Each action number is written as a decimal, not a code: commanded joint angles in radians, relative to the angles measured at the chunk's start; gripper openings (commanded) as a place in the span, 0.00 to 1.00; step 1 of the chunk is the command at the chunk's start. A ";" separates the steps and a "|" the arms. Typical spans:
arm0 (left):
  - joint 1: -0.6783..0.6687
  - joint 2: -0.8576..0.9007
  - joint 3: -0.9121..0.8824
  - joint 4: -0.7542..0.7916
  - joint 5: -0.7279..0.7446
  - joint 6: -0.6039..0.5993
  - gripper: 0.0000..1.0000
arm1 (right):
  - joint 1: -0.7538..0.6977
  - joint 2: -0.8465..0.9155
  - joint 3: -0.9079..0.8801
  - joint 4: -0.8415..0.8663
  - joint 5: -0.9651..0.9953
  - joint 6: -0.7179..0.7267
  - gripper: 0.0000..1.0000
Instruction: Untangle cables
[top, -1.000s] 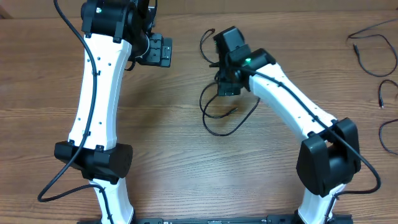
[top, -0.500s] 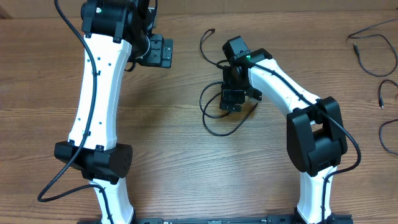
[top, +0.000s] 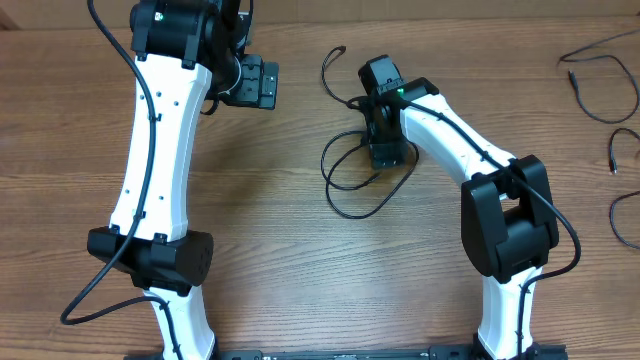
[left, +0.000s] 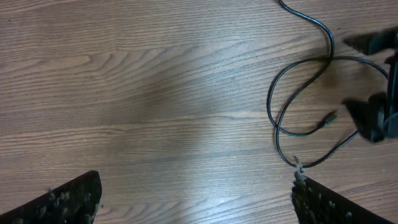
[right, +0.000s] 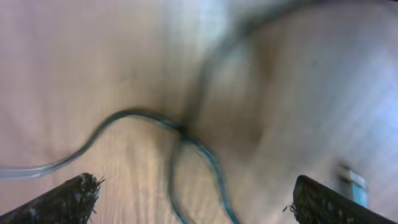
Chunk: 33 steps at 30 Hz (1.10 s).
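Under the right hand (top: 388, 152), part of the tangled cables (top: 352, 186) is hidden from the overhead camera, and I cannot see that hand's fingers from up there. Its wrist camera is badly blurred. I can just make out two strands crossing on the desk (right: 93, 62) between the fingers (right: 74, 196), which stand wide apart and clamp nothing. Whether they touch a strand I cannot tell. The tangle lies mid-desk in loose loops, with one plug tip (left: 329, 116) showing in the left wrist view. Left of it and farther back, the left hand (left: 193, 186) is wide open over bare wood, apart from the loops. At the far right lie more loose cables (top: 600, 90), cut off by the frame edge.
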 joint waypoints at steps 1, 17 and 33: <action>0.004 -0.007 -0.003 0.006 0.021 0.013 0.98 | -0.004 0.009 0.007 0.035 0.050 -0.346 1.00; 0.004 -0.007 -0.003 -0.003 0.039 0.013 0.97 | 0.009 0.101 0.007 -0.028 0.126 -0.377 1.00; 0.003 -0.007 -0.003 -0.019 0.037 0.016 0.97 | 0.054 0.171 0.007 0.034 0.002 -0.419 0.95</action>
